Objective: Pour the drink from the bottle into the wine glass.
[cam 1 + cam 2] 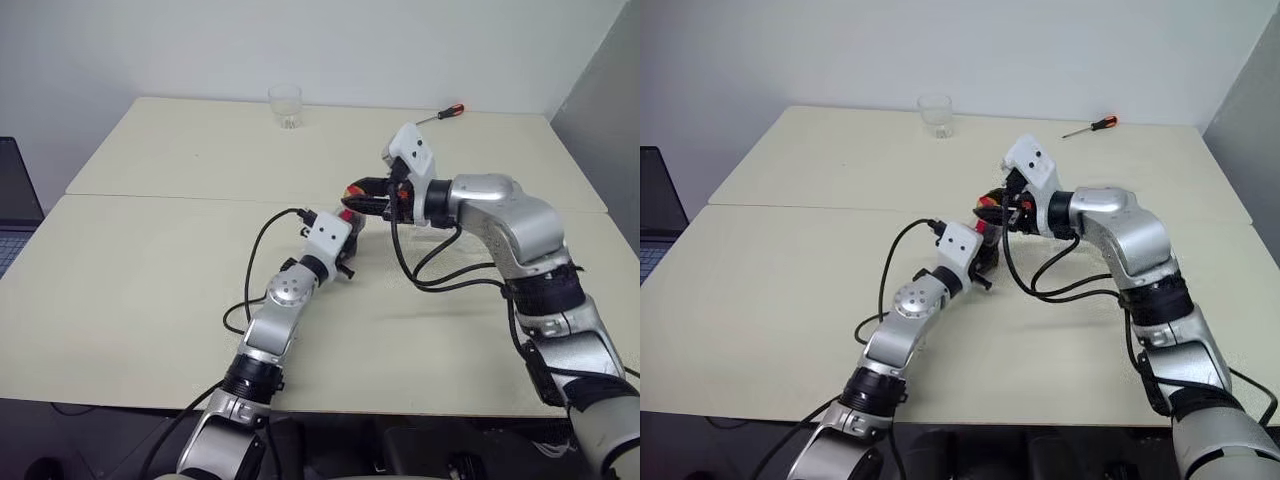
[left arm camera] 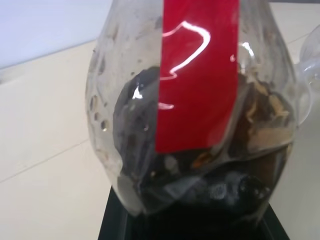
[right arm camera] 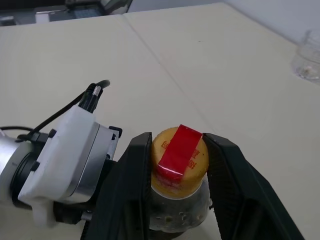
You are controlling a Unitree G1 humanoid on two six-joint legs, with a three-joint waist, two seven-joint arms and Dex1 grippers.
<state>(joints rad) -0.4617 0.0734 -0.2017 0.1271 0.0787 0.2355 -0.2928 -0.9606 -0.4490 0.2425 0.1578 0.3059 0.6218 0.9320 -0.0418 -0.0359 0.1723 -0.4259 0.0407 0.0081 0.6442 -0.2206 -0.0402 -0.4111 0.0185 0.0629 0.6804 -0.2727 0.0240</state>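
Centrally over the tabletop (image 1: 150,290), my left hand (image 1: 985,262) clamps the bottle (image 2: 200,115) by its body, while my right hand (image 3: 177,165) pinches its yellowish cap (image 3: 179,159) between 2 fingers from the side.

Two cream tables (image 1: 150,290) pushed together, plain white wall (image 1: 300,40)

Beside the red strip (image 3: 178,152), the bottle's (image 3: 176,205) yellow cap bears print too small to read.
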